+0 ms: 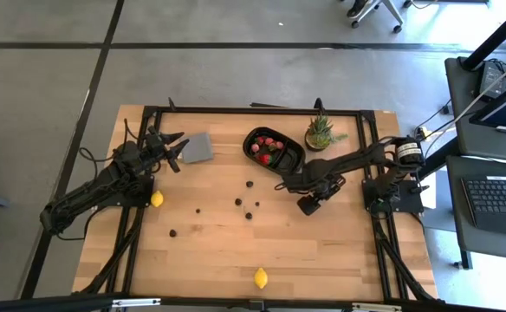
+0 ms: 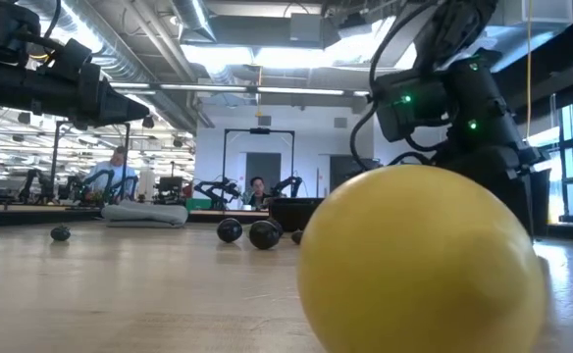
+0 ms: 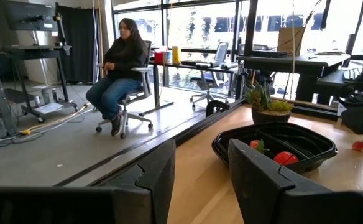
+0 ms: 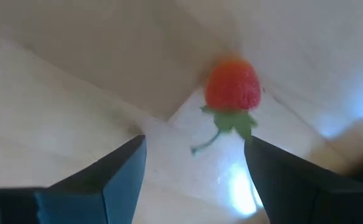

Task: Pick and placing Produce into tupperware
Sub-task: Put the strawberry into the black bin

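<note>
The black oval tupperware (image 1: pixel 273 149) sits at the table's far middle with a few red strawberries in it; it also shows in the left wrist view (image 3: pixel 275 144). My right gripper (image 1: pixel 281 183) is open just near of the tray. A red strawberry (image 4: pixel 232 87) with a green stem lies on the wood ahead of its fingertips (image 4: pixel 194 146), apart from them. My left gripper (image 1: pixel 177 152) is open and empty, raised by the grey square piece (image 1: pixel 199 147); its fingers show in its wrist view (image 3: pixel 200 162). Two lemons (image 1: pixel 157 198) (image 1: pixel 261 277) and several dark berries (image 1: pixel 249 184) lie on the table.
A spiky green potted plant (image 1: pixel 321 134) stands right of the tray. The loose strawberry (image 3: pixel 358 146) lies on the wood beside the tray. The near lemon (image 2: pixel 419 260) fills the low view's front. A person sits on a chair (image 3: pixel 120 68) beyond the table's far edge.
</note>
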{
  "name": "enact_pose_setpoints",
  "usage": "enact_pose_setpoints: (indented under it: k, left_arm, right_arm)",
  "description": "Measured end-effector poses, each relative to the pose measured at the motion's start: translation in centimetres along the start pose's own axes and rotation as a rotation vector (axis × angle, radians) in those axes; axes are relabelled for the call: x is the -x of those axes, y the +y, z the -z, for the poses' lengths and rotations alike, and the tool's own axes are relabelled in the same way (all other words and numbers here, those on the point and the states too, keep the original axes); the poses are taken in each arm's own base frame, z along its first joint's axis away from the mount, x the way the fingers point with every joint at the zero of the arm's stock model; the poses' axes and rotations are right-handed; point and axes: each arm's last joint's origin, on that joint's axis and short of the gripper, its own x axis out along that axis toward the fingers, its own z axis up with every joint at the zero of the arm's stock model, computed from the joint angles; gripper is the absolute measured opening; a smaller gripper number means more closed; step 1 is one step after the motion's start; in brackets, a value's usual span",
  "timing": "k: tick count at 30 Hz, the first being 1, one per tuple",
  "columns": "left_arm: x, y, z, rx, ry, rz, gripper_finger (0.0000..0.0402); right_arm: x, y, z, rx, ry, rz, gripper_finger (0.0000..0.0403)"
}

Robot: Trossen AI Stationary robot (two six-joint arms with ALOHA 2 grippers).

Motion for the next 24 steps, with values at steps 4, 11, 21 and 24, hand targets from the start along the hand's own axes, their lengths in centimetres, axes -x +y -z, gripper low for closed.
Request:
enact_pose_setpoints:
  k: [4, 11, 21, 24]
  left_arm:
    - [0.00, 0.00, 0.00, 0.000, 0.000, 0.001, 0.0140]
    - [0.00, 0.00, 0.00, 0.000, 0.000, 0.000, 0.0140]
    - [0.00, 0.00, 0.01, 0.000, 0.001, 0.000, 0.0140]
    - [0.00, 0.00, 0.01, 0.000, 0.000, 0.000, 0.0140]
  right_arm:
    - [-0.37, 0.07, 0.07, 0.010, -0.017, -0.020, 0.0251]
    - [-0.55, 0.12, 0.04, 0.012, -0.018, -0.029, 0.0178]
    - [-0.63, 0.11, 0.04, -0.021, -0.020, -0.023, 0.0074]
    - [-0.66, 0.06, 0.03, -0.042, -0.022, -0.016, 0.0053]
